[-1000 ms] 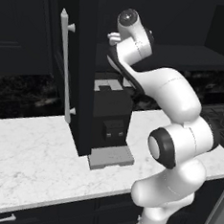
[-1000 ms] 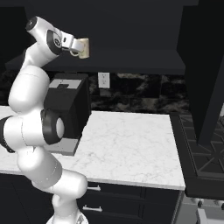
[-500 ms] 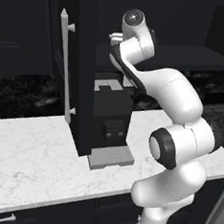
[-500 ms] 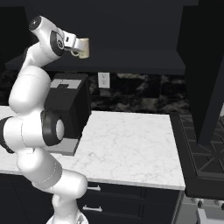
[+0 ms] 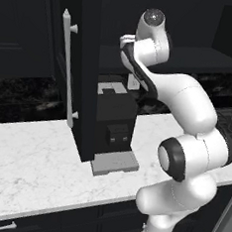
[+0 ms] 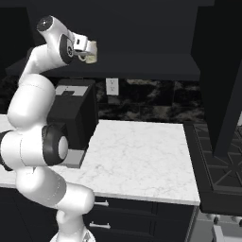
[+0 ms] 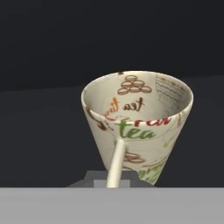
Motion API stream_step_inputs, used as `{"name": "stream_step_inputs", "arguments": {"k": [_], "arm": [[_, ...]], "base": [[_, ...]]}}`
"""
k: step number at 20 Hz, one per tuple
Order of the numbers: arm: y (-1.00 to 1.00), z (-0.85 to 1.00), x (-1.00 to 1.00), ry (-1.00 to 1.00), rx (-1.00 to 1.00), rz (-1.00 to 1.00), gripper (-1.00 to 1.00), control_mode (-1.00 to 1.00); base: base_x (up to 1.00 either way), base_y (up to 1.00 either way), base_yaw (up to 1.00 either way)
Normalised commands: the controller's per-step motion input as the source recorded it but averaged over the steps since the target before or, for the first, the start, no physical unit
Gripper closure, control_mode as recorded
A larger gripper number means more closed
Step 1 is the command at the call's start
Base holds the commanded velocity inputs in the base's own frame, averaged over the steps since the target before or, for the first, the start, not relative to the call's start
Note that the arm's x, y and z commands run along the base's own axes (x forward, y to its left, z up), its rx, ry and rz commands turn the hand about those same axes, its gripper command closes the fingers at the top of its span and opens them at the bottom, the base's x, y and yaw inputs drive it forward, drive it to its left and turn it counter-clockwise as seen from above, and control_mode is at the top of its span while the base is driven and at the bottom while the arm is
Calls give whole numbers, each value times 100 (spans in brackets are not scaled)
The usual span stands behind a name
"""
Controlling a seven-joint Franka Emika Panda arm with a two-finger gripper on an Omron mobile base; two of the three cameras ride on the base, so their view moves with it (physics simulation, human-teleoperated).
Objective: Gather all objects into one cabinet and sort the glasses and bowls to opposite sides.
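One beige cup [image 7: 137, 127] is in my gripper [image 6: 89, 51], the fingers pinched tight on its handle — I hold it raised in front of the cabinet's dark shelf [image 6: 156, 64], above the marble counter [image 6: 142, 156]. I judge this cup is close to being placed; the other cup and both bowls are nowhere I can see — so most of the gathering and the sorting seems left.
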Motion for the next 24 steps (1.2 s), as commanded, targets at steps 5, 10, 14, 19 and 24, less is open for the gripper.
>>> {"name": "stream_step_inputs", "arguments": {"k": [5,10,14,19,24], "arm": [[-31,0,-79,-5,0,18,100,-100],[-36,19,-99,-8,3,8,100,-100],[-13,25,-100,-5,0,1,100,-100],[0,28,-100,0,0,3,100,-100],[8,6,-100,2,0,11,100,-100]], "base": [[0,0,0],[0,0,0],[0,0,0],[0,0,0],[0,0,0]]}}
